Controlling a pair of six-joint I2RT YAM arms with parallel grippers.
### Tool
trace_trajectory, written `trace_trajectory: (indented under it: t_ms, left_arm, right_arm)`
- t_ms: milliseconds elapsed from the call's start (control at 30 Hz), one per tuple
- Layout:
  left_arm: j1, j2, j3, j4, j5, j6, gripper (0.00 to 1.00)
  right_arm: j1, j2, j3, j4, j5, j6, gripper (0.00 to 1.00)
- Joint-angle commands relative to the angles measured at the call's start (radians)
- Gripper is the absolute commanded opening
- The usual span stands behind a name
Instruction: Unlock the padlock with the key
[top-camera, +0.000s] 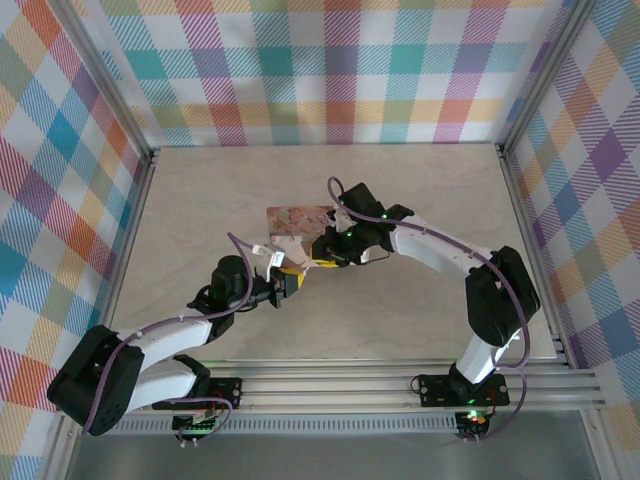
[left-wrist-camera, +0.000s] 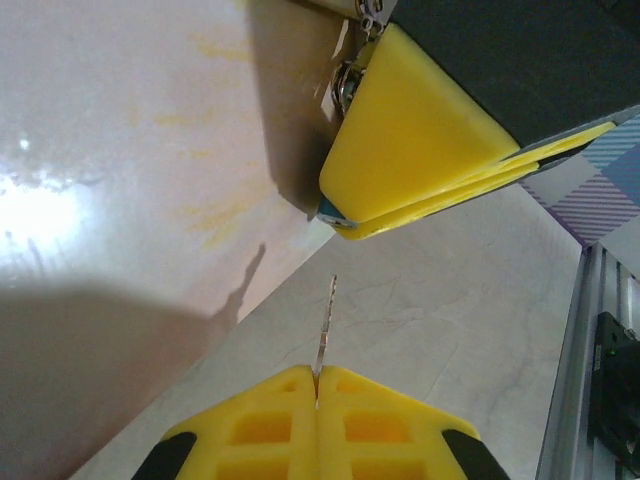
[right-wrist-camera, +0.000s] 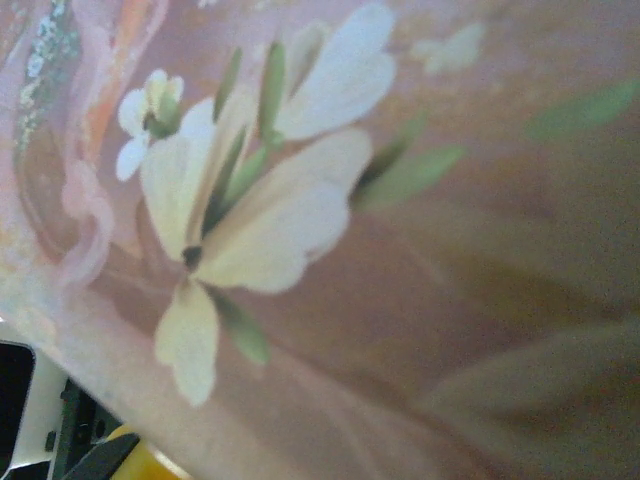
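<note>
- Left gripper (left-wrist-camera: 316, 374) is pressed together on the key (left-wrist-camera: 325, 325), whose thin blade stands edge-on just off the pink tin (left-wrist-camera: 120, 200).
- Right gripper (left-wrist-camera: 345, 224) pinches the padlock (left-wrist-camera: 330, 208) close beside the tin — only a teal sliver shows.
- Risk: the keyhole is hidden, so the blade may miss, bend or twist in the pads.
- The tin crowds the approach — bare table (left-wrist-camera: 450, 300) lies on its other side.

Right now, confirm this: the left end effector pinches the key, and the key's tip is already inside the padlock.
Not right. The left end effector pinches the key, but the key's tip lies short of the padlock, with a gap between them, as the left wrist view shows.
</note>
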Motion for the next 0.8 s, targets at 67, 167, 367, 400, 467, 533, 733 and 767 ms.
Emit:
trace_trajectory:
  t_ms: [67, 167, 367, 400, 467, 533, 733, 767]
  left_arm:
    - [-0.006, 0.037, 0.026, 0.088, 0.014, 0.011, 0.00]
    - [-0.006, 0.062, 0.035, 0.113, 0.022, -0.002, 0.00]
    - [-0.008, 0.081, 0.041, 0.159, 0.034, -0.017, 0.00]
    - [-0.008, 0.080, 0.041, 0.161, 0.035, -0.017, 0.00]
    - [-0.006, 0.075, 0.042, 0.163, 0.041, -0.017, 0.00]
    - [-0.008, 0.070, 0.042, 0.162, 0.042, -0.017, 0.00]
    - [-0.007, 0.068, 0.041, 0.170, 0.031, -0.023, 0.00]
    - [-0.006, 0.070, 0.041, 0.175, 0.030, -0.028, 0.00]
  right_arm:
    - [-0.005, -0.019, 0.058, 0.021, -0.064, 0.016, 0.00]
    - [-0.005, -0.018, 0.061, 0.022, -0.067, 0.014, 0.00]
    - [-0.005, -0.018, 0.054, 0.019, -0.060, 0.008, 0.00]
    - [-0.005, -0.018, 0.052, 0.018, -0.060, 0.008, 0.00]
    - [-0.005, -0.017, 0.049, 0.019, -0.059, 0.008, 0.00]
    - [-0.008, -0.015, 0.045, 0.024, -0.057, 0.006, 0.00]
    - [-0.011, -0.009, 0.035, 0.043, -0.071, 0.014, 0.00]
    - [-0.011, -0.009, 0.034, 0.043, -0.071, 0.014, 0.00]
